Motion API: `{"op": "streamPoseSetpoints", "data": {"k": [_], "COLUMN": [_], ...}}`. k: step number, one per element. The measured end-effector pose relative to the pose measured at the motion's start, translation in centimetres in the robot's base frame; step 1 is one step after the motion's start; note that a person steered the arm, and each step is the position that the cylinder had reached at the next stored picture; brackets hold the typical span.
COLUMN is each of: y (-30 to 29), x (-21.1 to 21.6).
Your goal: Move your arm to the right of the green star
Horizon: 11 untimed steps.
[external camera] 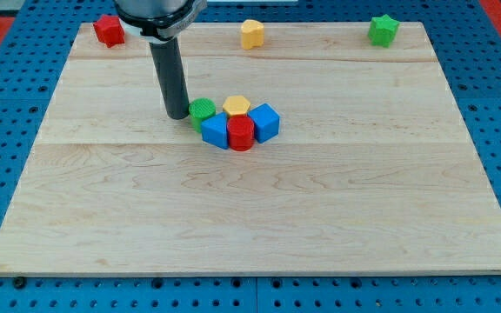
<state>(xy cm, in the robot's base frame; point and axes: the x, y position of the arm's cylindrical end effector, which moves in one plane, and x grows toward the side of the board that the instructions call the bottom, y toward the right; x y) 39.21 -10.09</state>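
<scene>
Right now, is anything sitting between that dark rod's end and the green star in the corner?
In the camera view, my tip touches the green round block; the yellow block lies near the line to the green star.

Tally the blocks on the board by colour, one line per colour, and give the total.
Red: 2, a star-like block at the view's top left, a cylinder in the cluster
Yellow: 2, one at the top, one in the cluster
Green: 2, the green star at top right, a round block beside my tip
Blue: 2, both in the cluster
Total: 8
</scene>
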Motion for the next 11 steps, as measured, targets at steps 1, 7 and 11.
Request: {"op": "streamPoseSetpoints", "data": {"k": [1, 7, 11], "y": [0.0, 22.4, 42.6], "x": [0.0, -9.3, -19.9]}}
